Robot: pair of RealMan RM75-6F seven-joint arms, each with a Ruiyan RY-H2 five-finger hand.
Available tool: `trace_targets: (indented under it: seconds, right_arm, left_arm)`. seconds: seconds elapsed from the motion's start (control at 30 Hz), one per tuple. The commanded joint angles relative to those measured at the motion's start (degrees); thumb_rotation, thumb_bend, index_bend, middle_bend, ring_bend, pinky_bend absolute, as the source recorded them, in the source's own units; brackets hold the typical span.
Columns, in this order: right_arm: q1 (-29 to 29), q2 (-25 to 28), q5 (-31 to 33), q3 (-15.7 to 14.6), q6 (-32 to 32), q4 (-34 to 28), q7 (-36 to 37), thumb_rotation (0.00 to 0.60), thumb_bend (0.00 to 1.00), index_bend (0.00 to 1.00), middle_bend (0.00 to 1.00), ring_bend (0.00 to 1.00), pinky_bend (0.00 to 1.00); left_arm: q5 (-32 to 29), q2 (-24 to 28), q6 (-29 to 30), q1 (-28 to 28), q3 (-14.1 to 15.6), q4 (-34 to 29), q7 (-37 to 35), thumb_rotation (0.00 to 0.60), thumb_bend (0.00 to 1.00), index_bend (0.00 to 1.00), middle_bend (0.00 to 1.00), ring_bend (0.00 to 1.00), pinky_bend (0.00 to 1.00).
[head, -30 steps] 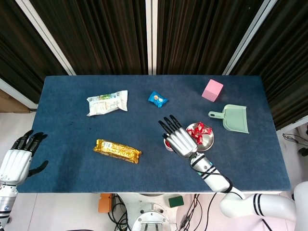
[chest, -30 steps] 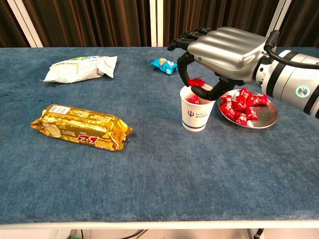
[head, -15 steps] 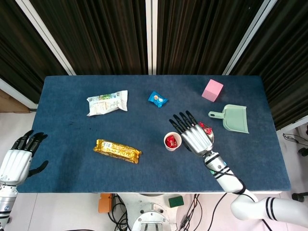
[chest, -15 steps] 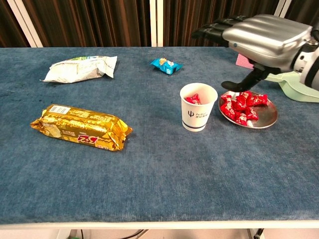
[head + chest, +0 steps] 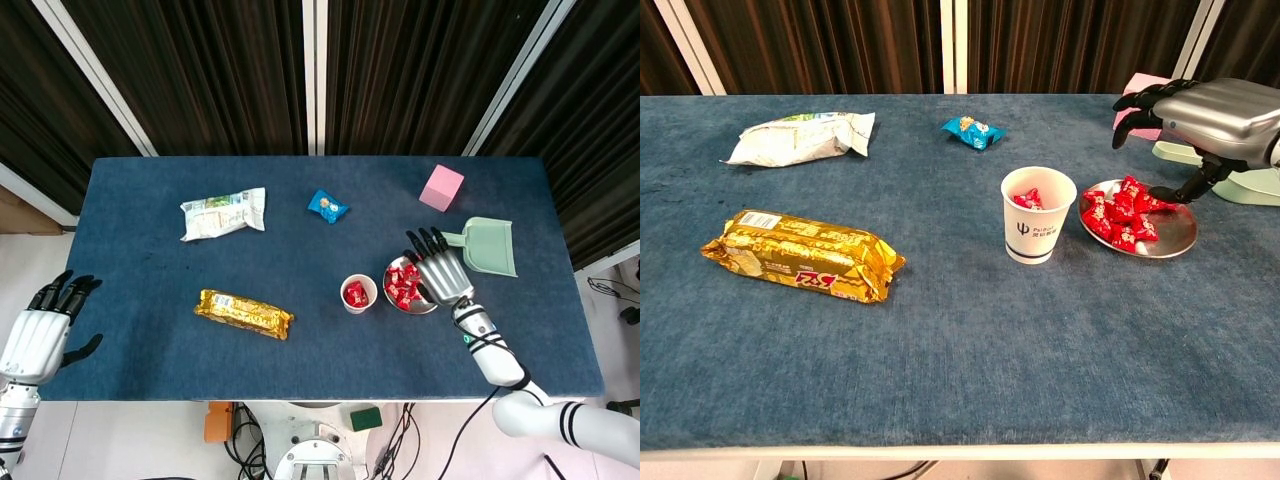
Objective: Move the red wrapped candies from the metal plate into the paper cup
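The paper cup is white, tapered, with a small dark logo and a line of print on its wall too small to read; it stands upright on the blue felt-like worktop with red candies inside. Just beside it, not touching, sits the round shiny metal plate, holding a heap of red wrapped candies in crinkled foil.

The right hand, silver-backed with black fingers, hovers over the plate's far edge, released and spread, grasping nothing; its thumb points down close to the candies. The left hand hangs off the worktop's near left corner, fingers apart and empty.

A gold foil bar carries red lettering I cannot make out. A crumpled white and green packet, a small blue sweet wrapper, a pink block and a pale green plastic dustpan lie further off.
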Motion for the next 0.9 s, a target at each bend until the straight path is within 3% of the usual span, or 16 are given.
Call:
trace_targets:
  seconds: [0.03, 0.33, 0.9]
  right_arm:
    - [1.01, -2.42, 1.28, 0.52, -1.99, 3.59, 1.23, 0.6, 0.33, 0.3, 0.04, 0.0, 0.0]
    - [2.09, -6.15, 1.81, 0.67, -3.79, 7.94, 2.63, 0.6, 0.34, 0.36, 0.04, 0.0, 0.0]
    - [2.11, -6.85, 4.25, -0.07, -4.65, 8.22, -0.64, 0.6, 0.35, 0.4, 0.04, 0.0, 0.0]
  left_arm:
    - [-0.2, 0.04, -0.15, -0.08, -0.1, 0.08, -0.16, 0.6, 0.18, 0.18, 0.15, 0.06, 0.2]
    - [-0.56, 0.01, -0.67, -0.32, -0.17, 0.08, -0.05, 0.6, 0.18, 0.18, 0.15, 0.06, 0.2]
    - [0.0, -0.01, 0.06, -0.05, 0.01, 0.2, -0.13, 0.6, 0.18, 0.18, 0.15, 0.06, 0.2]
